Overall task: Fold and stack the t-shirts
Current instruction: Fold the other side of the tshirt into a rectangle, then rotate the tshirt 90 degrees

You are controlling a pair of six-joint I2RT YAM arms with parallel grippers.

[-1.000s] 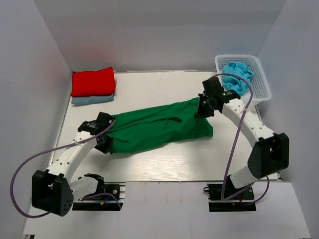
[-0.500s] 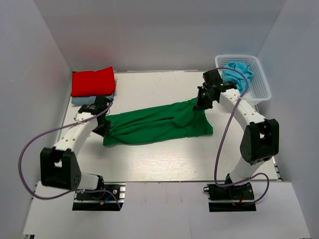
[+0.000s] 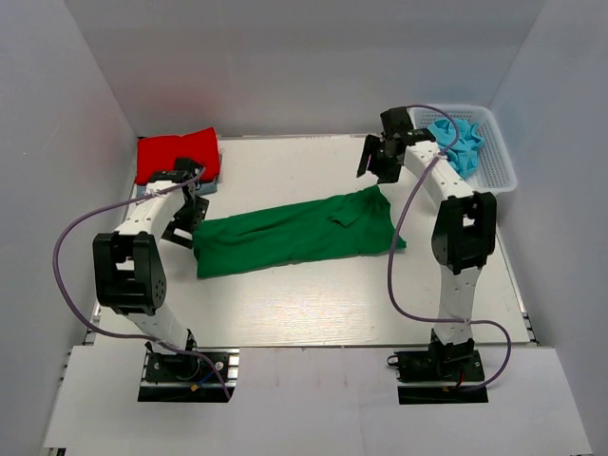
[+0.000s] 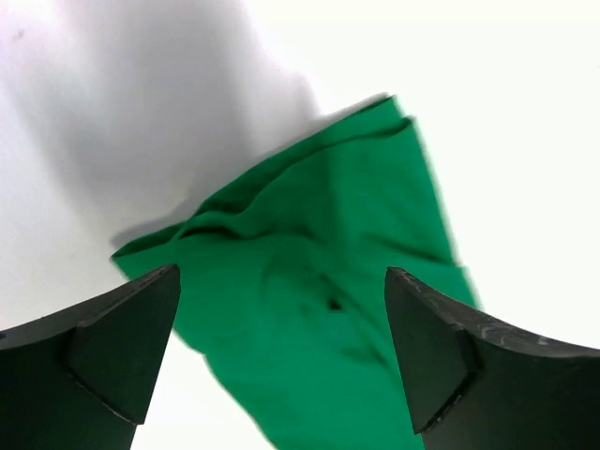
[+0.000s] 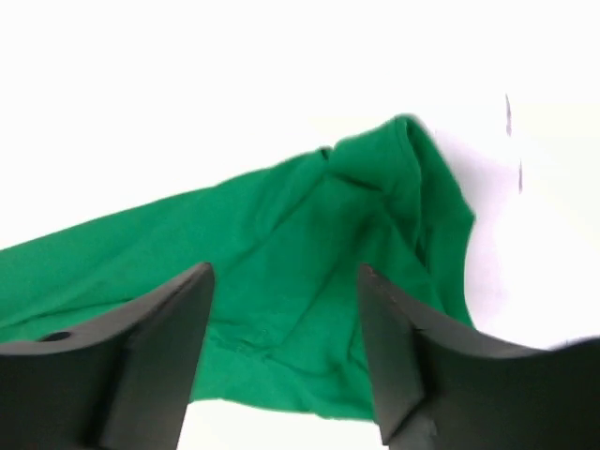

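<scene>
Green t-shirt (image 3: 285, 239) lies in rumpled strip; left hand (image 4: 281, 281), right hand (image 5: 283, 272) both spread.

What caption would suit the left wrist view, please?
Left gripper, jaws open, over one end of the green t-shirt.

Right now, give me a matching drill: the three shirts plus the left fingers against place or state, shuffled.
Things:
1. green shirt
2. red shirt
3. turquoise shirt
4. left fingers

Place or state:
a. in the basket
b. folded, far-left corner
c. open, holding nothing
d. stretched out in the middle

Pairs: 1-d, 2-b, 3-a, 4-c
</scene>
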